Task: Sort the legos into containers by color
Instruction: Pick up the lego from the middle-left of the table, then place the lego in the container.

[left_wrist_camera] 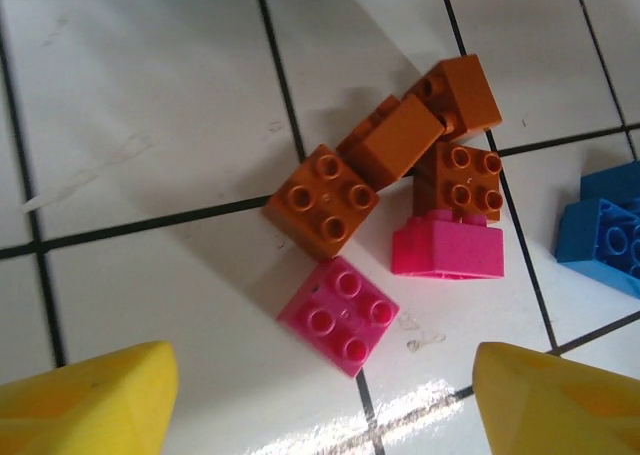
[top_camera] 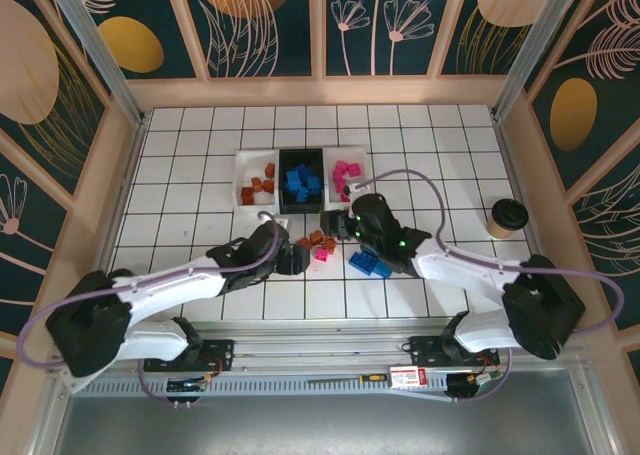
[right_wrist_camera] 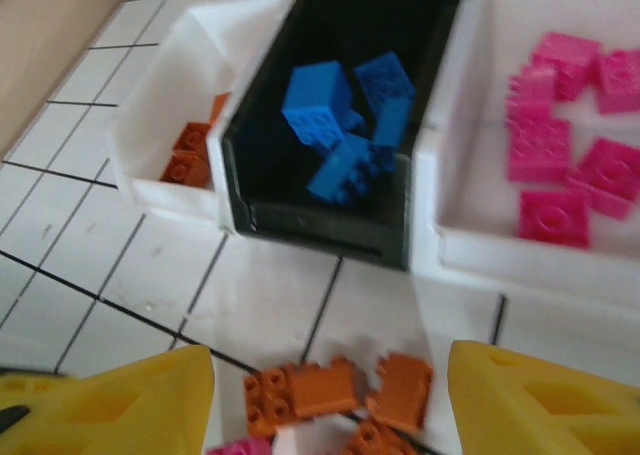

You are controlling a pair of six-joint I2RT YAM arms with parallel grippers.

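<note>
Left wrist view: the left gripper (left_wrist_camera: 320, 385) hangs over the loose pile, its 2 yellow fingers (left_wrist_camera: 90, 395) spread wide with nothing between them. A square pink brick (left_wrist_camera: 338, 315) lies just ahead, centred on the gap. It is turned diagonally, so its corners rather than its flat sides face the pads. Orange bricks (left_wrist_camera: 322, 200) crowd just beyond it. The right gripper (right_wrist_camera: 328, 375), likewise open and empty, faces the containers from the pile's other side. The white tray (right_wrist_camera: 520, 275) with pink pieces stands right of the black tray (right_wrist_camera: 320, 230). The left arm looks better aligned, though a wrist turn seems needed first.
</note>
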